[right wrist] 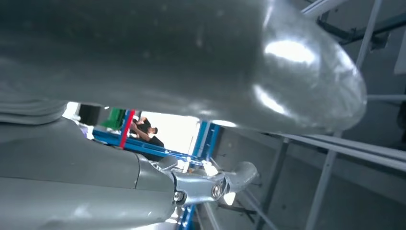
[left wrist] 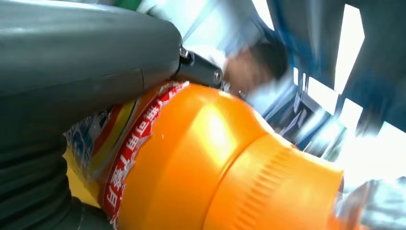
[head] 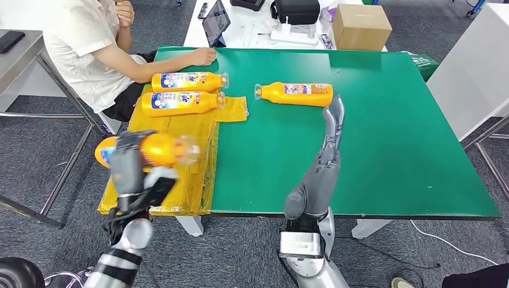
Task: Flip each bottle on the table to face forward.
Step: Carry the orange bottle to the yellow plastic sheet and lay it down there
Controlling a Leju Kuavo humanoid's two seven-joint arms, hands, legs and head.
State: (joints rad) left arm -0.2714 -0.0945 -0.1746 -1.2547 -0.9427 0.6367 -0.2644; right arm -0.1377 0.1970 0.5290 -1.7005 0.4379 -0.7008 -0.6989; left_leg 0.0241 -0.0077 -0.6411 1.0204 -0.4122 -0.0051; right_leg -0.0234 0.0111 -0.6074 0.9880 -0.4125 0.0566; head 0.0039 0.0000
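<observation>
My left hand (head: 133, 172) grips an orange bottle (head: 153, 149) over the yellow sheet at the table's left edge; the bottle lies sideways with its clear cap to the right. The left wrist view shows that bottle (left wrist: 201, 163) close up under my thumb (left wrist: 86, 52). Two more orange bottles (head: 187, 81) (head: 179, 102) lie side by side at the back left, labels up. A further bottle (head: 295, 93) lies across the middle of the green table (head: 390, 150). My right hand (head: 329, 141) is stretched flat, fingers straight and empty, just in front of that bottle.
A person in a white shirt (head: 90, 42) sits at the back left with a hand (head: 203, 56) resting on the table near the bottles. The yellow sheet (head: 186, 156) hangs over the left edge. A cardboard box (head: 360, 26) and a tablet (head: 215, 24) stand on the white table behind.
</observation>
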